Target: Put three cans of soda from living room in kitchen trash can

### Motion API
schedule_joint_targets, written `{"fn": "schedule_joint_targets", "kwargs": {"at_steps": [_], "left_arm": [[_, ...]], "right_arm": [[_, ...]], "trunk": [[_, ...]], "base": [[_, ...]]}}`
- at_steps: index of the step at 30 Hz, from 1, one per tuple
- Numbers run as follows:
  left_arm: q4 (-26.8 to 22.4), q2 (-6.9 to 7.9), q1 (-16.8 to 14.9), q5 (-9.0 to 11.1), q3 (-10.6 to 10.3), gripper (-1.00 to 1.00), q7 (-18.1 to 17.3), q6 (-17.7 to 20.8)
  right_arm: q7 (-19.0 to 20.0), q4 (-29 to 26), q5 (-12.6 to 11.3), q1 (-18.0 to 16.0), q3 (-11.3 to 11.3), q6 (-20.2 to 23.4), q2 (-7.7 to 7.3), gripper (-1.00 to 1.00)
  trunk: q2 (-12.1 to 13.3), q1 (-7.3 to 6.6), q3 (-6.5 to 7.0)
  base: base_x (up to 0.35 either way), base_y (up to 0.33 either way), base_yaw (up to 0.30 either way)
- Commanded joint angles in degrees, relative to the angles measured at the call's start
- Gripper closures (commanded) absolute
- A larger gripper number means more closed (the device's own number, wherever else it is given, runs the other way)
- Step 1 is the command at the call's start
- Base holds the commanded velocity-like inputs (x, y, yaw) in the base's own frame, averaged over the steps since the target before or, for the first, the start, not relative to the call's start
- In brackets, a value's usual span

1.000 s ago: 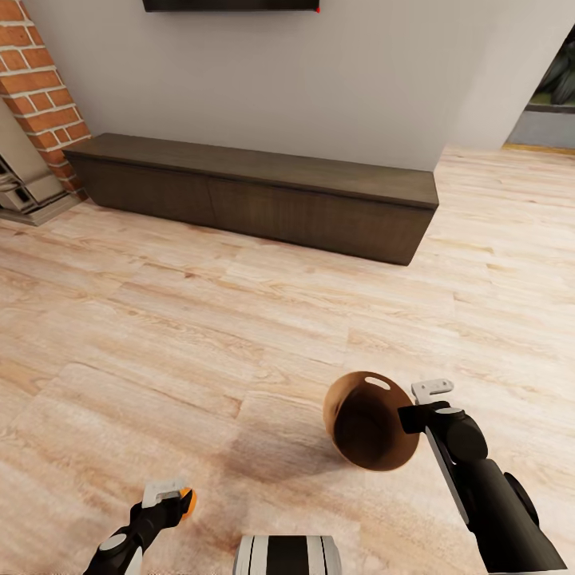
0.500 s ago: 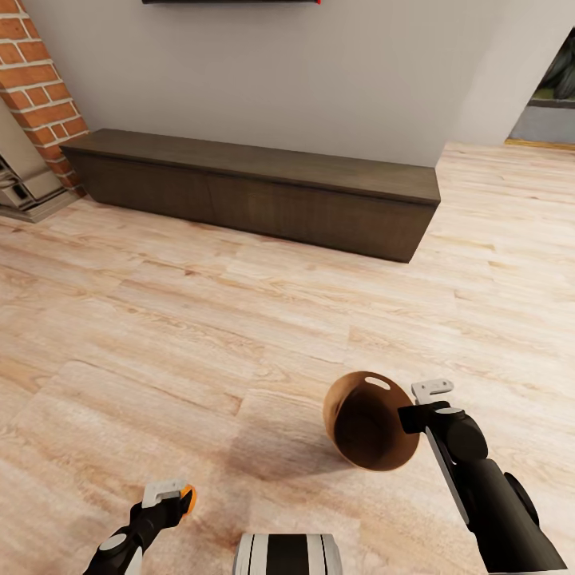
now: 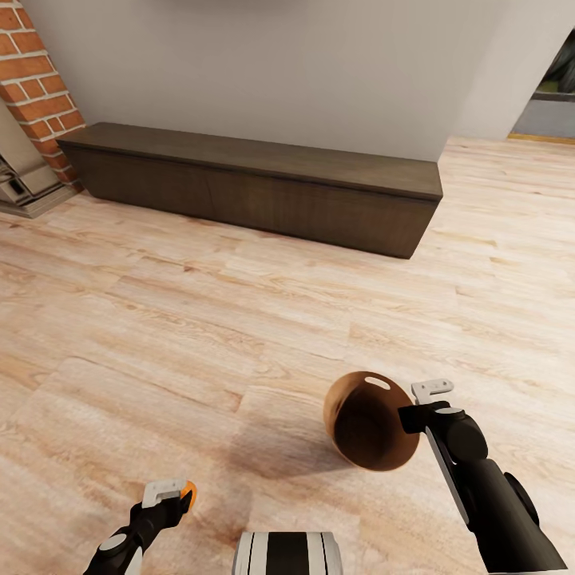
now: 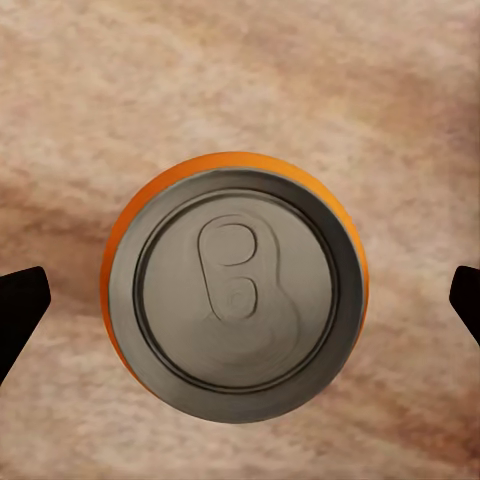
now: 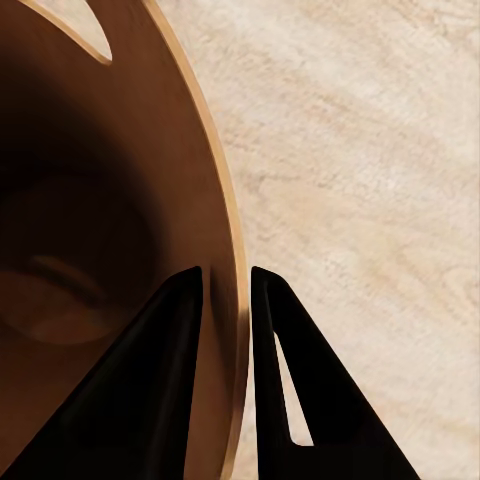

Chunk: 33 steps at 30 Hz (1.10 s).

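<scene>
Our left gripper (image 4: 240, 300) is open around the orange can (image 4: 235, 285), our right gripper (image 5: 225, 285) pinches the bin (image 5: 110, 220) rim, so next the left gripper must close on the can.

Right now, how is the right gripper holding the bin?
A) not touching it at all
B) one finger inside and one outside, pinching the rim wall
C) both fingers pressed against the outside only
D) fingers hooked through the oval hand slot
B: in the right wrist view the right gripper straddles the trash can wall, one dark finger on each side of the rim.
</scene>
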Motion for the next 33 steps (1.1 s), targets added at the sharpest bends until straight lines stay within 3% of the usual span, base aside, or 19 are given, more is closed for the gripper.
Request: {"fn": "schedule_joint_targets", "kwargs": {"at_steps": [1, 25, 29, 33], "left_arm": [[0.0, 0.0, 0.0, 0.0, 0.0, -1.0, 0.0, 0.0], [0.0, 0.0, 0.0, 0.0, -0.1, -1.0, 0.0, 0.0], [0.0, 0.0, 0.0, 0.0, -0.1, -1.0, 0.0, 0.0], [0.0, 0.0, 0.0, 0.0, -0.1, -1.0, 0.0, 0.0]], "right_arm": [[0.3, 0.0, -0.4, 0.0, 0.0, 0.0, 0.0, 1.0], [0.3, -1.2, -0.4, 0.0, 0.0, 0.0, 0.01, 1.0], [0.3, -1.3, -0.4, 0.0, 0.0, 0.0, 0.02, 1.0], [0.3, -1.3, -0.4, 0.0, 0.0, 0.0, 0.02, 1.0]], "trunk": [[0.0, 0.0, 0.0], [0.0, 0.0, 0.0], [-0.1, 0.1, -0.88], [-0.1, 0.1, -0.88]], "base": [[0.0, 0.0, 0.0], [0.0, 0.0, 0.0], [0.0, 0.0, 0.0], [0.0, 0.0, 0.0]]}}
